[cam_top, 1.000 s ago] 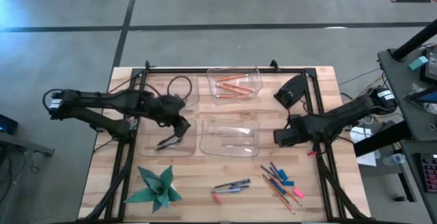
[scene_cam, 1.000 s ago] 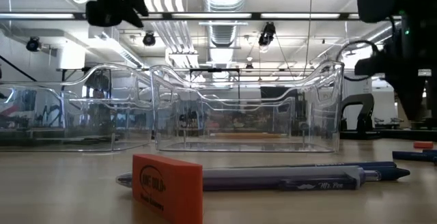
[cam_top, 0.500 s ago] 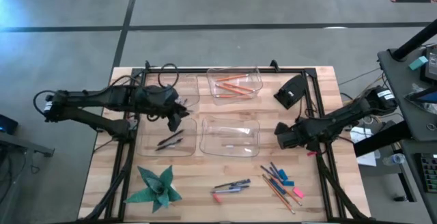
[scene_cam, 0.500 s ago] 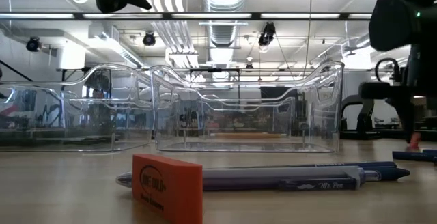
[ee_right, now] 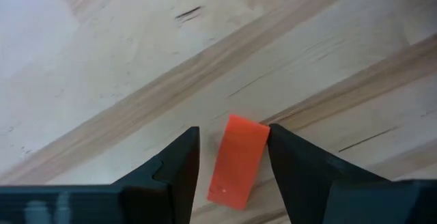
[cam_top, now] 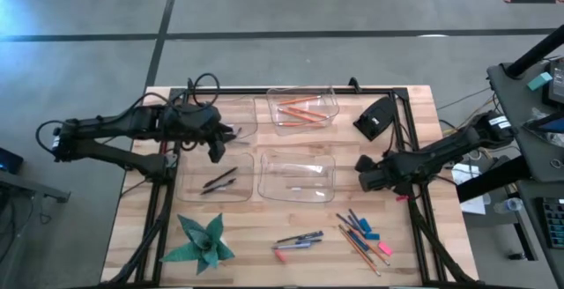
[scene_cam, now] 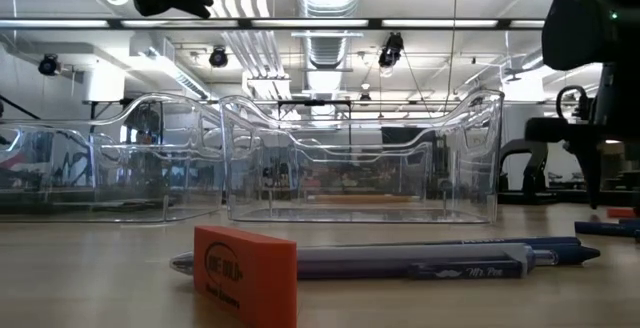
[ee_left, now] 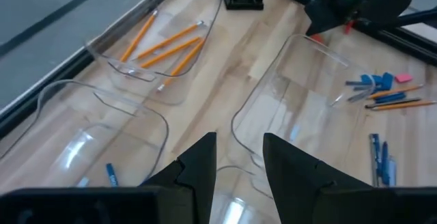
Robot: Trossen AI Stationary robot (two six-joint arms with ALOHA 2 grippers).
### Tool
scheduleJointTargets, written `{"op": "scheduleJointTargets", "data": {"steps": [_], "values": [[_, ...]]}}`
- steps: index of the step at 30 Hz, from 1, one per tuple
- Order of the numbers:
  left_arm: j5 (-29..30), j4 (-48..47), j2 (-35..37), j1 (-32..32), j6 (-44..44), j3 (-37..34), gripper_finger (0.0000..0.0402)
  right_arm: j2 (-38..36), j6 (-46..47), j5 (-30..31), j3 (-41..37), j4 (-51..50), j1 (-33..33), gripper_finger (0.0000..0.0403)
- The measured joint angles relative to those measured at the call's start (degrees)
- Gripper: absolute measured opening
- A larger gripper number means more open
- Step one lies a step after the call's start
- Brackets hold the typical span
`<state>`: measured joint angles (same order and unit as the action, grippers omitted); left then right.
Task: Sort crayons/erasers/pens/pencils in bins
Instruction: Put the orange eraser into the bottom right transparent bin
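Observation:
An orange-red eraser point(ee_right: 239, 159) lies flat on the bare wood right of the near right bin point(cam_top: 297, 174). My right gripper point(ee_right: 232, 162) points down over it, open, one finger on each side. My left gripper point(ee_left: 239, 169) hangs open with nothing in it, above the seam between the far left bin point(cam_top: 231, 120) and the near left bin point(cam_top: 216, 181), where two dark pens point(cam_top: 218, 181) lie. Orange pencils point(cam_top: 300, 110) lie in the far right bin point(cam_top: 304, 111). A blue crayon point(ee_left: 109, 175) lies in the far left bin. My right gripper stands astride the eraser's two long sides from above, the fingers point(ee_right: 300, 162) pointing down, and the eraser lies flat on the table. One finger's inner edge meets the eraser's far corner point(ee_right: 265, 130) in the picture. I cannot tell whether it touches.
Near the front edge lie pens point(cam_top: 300, 239), a pink eraser point(cam_top: 280, 255) and a mixed heap of pencils, blue crayons and erasers point(cam_top: 361, 232). A green paper star point(cam_top: 204, 240) sits front left. A black object point(cam_top: 377, 117) stands far right. A dark rail frame point(cam_top: 414, 148) rims the table.
My left gripper has risen from the near left bin, drawn toward the table's far left and rolled, leaving the pens in the bin. My right gripper has sunk toward the table over the eraser and rolled about its own axis.

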<state>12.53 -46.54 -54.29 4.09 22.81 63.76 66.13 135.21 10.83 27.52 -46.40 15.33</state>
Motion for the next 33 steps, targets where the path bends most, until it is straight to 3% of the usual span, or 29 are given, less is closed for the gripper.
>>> {"op": "scheduleJointTargets", "data": {"steps": [10,19,33], "values": [[0.01,-1.21,0.78,0.46,-1.25,-0.39,0.0107,4.43,-0.51,-0.85,2.68,1.71,-0.31,0.0137],[0.09,-1.31,0.82,0.46,-2.25,-0.39,0.0107,8.38,-6.76,-1.74,4.20,1.75,-0.28,0.0103],[0.13,-1.49,0.80,0.46,-2.21,-0.34,0.0107,-2.05,-16.50,-1.05,4.01,1.21,-0.24,0.0078]]}}
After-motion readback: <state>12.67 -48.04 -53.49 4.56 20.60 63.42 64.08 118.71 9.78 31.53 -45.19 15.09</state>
